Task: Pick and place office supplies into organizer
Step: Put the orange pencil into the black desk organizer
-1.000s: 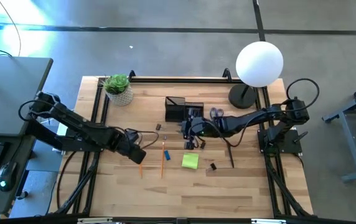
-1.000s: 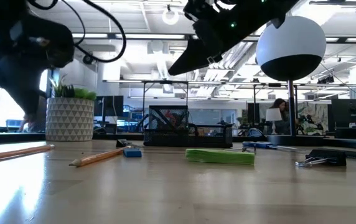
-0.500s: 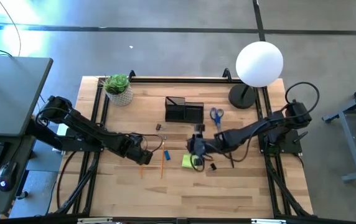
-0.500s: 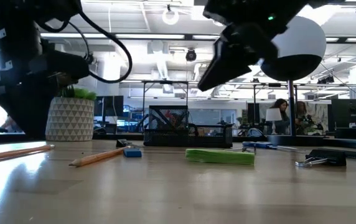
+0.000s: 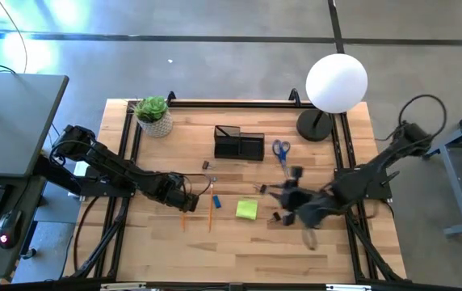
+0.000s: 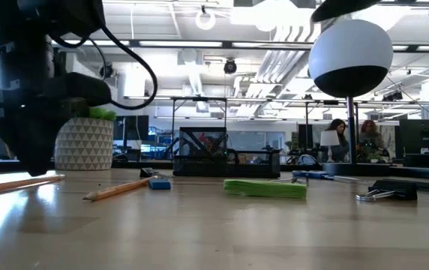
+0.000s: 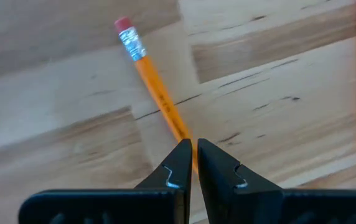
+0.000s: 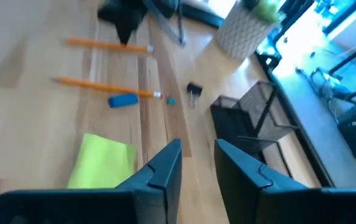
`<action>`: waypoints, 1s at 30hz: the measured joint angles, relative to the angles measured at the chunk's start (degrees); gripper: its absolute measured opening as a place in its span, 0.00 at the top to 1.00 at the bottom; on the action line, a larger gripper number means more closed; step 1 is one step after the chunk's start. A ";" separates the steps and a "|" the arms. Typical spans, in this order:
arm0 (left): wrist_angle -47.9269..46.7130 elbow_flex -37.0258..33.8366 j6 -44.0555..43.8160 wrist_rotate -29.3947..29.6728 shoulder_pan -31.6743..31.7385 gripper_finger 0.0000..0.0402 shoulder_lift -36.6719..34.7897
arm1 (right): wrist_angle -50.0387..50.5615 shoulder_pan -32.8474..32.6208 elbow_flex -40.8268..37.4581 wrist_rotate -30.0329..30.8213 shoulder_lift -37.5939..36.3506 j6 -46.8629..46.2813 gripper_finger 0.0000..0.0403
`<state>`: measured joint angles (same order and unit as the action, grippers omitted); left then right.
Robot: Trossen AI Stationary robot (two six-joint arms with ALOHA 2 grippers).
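Left gripper (image 5: 184, 202) is held low over the table (image 5: 239, 250), fingers nearly shut, tips set on an orange pencil (image 7: 153, 84); grip is not confirmed. Right gripper (image 5: 283, 198) is seen raised near the binder clip (image 5: 277, 217), fingers (image 8: 162, 171) parted, nothing held. Organizer (image 5: 238, 143) is placed at the back centre. Sticky pad (image 5: 246, 209), second pencil (image 5: 212, 208), blue piece (image 5: 216, 201) and scissors (image 5: 281, 151) are left on the wood.

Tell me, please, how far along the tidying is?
Done: nothing clearly; what the organizer holds is unclear. In hand: nothing. The left gripper is closed over a pencil on the table, and the right gripper is open and empty. Left: scissors, sticky pad and second pencil.
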<state>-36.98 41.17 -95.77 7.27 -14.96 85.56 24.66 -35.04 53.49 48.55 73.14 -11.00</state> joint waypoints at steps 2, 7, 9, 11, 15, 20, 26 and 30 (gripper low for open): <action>0.46 0.05 -0.95 0.02 0.00 0.96 0.77 | 0.20 -2.08 -2.91 2.31 -5.04 -1.30 0.81; 1.95 0.22 -3.65 1.18 -0.02 0.96 1.94 | -0.06 -5.12 -8.60 6.78 -16.29 -2.03 0.85; 2.99 0.16 -3.68 1.17 0.00 0.96 1.99 | -2.25 -5.36 -10.60 6.91 -19.96 -0.64 0.87; 3.12 0.16 -3.69 1.04 0.00 0.96 2.02 | -3.48 -5.34 -12.72 6.78 -23.25 1.20 0.88; 2.91 0.15 -3.71 0.98 0.28 0.96 2.06 | -7.02 -5.12 -15.46 6.05 -27.45 5.51 0.91; 2.99 0.15 -2.53 -1.12 2.31 0.96 2.06 | -7.36 -5.12 -15.78 5.08 -29.36 7.98 0.93; 3.36 0.00 -0.40 -2.75 4.20 0.84 2.59 | -7.36 -5.10 -15.78 3.69 -29.48 8.45 0.93; 4.17 0.07 -0.59 -2.28 4.10 0.70 2.82 | -7.36 -5.10 -15.78 3.46 -29.48 8.01 0.93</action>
<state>-32.81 41.23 -96.36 4.99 -10.86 88.38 17.30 -40.14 37.71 52.01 43.66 -2.99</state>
